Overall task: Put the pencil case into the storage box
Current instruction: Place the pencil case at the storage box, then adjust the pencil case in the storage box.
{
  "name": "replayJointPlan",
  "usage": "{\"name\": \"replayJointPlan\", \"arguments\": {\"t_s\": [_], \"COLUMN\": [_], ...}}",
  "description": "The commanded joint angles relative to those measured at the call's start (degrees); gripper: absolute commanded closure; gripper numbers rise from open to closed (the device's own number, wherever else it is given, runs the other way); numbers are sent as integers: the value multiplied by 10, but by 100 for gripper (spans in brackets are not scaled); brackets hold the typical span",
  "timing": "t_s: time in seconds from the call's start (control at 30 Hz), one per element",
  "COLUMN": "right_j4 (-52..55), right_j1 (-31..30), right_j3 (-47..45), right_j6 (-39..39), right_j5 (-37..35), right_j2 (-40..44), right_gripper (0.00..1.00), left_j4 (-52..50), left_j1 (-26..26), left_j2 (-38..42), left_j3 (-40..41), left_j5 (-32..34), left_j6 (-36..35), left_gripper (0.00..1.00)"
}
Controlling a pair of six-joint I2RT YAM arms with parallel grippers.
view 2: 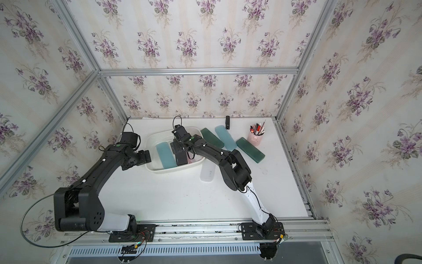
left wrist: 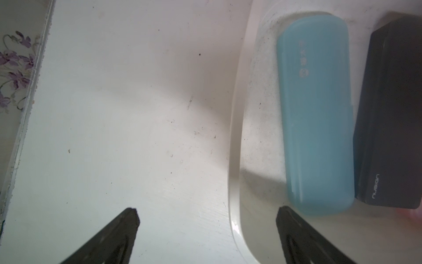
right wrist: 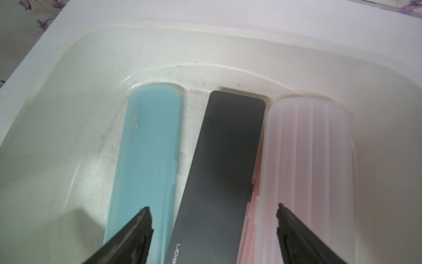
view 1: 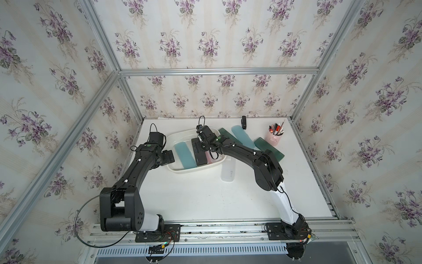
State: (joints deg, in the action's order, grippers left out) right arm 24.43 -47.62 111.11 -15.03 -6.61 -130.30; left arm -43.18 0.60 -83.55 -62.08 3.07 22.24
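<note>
White table [view 1: 205,198], floral walls [view 1: 205,45]. Black case [right wrist: 228,160] lies in box [right wrist: 57,102] (release looks done). Right gripper [right wrist: 213,210] above it, jaws wide, empty; left gripper [left wrist: 207,211] wide, empty, at box rim. Next: lift clear, fetch white case [view 1: 228,173].

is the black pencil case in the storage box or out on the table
In. The black pencil case lies on the storage box floor, between the blue case and pink case.
</note>
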Motion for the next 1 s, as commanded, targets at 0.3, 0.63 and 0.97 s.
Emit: {"name": "replayJointPlan", "arguments": {"t_s": [0.3, 0.63, 0.97], "right_j4": [-69, -120, -125], "right_j1": [54, 99, 105], "right_j3": [-213, -332, -368], "right_j6": [-24, -23, -14], "right_j5": [-47, -19, -22], "right_j2": [173, 238, 259], "right_gripper": [13, 13, 12], "left_j4": [-60, -90, -85], "left_j1": [-81, -143, -181], "left_j2": [-115, -199, -269], "left_j3": [-97, -129, -153], "left_j5": [118, 246, 304], "left_j6": [-13, 3, 28], "left_gripper": [1, 1, 1]}}
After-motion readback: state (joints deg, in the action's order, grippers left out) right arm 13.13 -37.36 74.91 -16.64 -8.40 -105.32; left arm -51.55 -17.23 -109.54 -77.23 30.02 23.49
